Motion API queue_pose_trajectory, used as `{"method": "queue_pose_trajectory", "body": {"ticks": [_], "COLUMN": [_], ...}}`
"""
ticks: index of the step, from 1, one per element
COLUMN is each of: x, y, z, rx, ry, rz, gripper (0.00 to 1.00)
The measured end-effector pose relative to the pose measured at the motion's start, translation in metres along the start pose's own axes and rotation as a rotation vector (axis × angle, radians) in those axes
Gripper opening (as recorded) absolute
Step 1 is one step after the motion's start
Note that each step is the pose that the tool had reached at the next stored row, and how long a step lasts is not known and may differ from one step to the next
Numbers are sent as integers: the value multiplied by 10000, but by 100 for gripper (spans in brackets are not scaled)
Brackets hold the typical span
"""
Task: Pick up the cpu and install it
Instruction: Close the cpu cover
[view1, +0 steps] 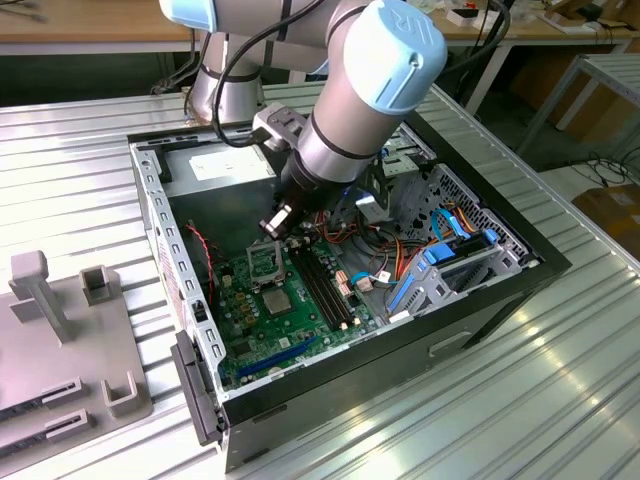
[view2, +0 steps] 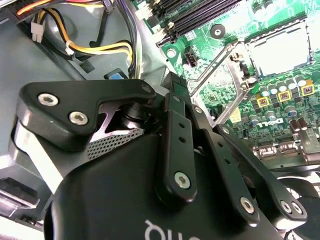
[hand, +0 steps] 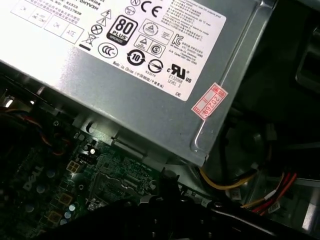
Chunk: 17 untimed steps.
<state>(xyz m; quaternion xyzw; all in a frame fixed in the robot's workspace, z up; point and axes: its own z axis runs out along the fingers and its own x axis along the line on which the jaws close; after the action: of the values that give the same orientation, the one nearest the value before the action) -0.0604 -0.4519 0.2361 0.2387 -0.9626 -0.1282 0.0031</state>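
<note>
Hovering over the ribbed metal counter (view1: 560, 400), I've got my arm reaching down into the open computer case (view1: 470, 320), which lies on its side so everything inside faces up at me. Big grey power supply (view1: 215, 165) sits at the far end, close enough that its labelled face looms large in the first wrist view. Below it lies the green board (view1: 250, 320), flat on the case floor, which is why I'm coming at it from above.

On that board, the black-framed socket (view1: 263, 262) is the target. In the second wrist view its metal hold-down frame (view2: 220, 70) stands swung up and clear, so the seat is open from the top. The grey cpu lies in the socket.

My fingers (view2: 176, 115) look drawn close together, tips angled toward the board, just beside the socket rather than over it. And the cpu? Not in my grip. The pads are shut on nothing, and I see it in the socket.
</note>
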Motion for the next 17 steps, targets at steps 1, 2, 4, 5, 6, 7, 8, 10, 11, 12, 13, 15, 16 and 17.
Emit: {"method": "queue_pose_trajectory", "body": {"ticks": [1, 2, 4, 5, 6, 7, 8, 10, 11, 12, 13, 15, 16, 17], "x": [-1, -1, -1, -1, -1, -1, -1, -2, -3, -3, -3, -4, -3, -3], "y": [1, 1, 2, 3, 4, 5, 6, 9, 10, 11, 12, 13, 13, 14], "z": [-2, -2, -7, -11, -14, -17, -23, -33, -38, -41, -43, -48, -51, -53], "rx": [-13, -24, -64, -94, -106, -115, -124, -142, -148, -157, -163, -170, -173, -176], "ry": [7, 18, 72, 94, 101, 105, 110, 114, 118, 122, 129, 156, 172, 185], "rz": [-54, -114, -371, -504, -550, -583, -614, -668, -692, -726, -765, -868, -927, -976], "gripper": [11, 11, 11, 11, 11, 11, 11, 11, 11, 11, 11, 11, 11, 11]}}
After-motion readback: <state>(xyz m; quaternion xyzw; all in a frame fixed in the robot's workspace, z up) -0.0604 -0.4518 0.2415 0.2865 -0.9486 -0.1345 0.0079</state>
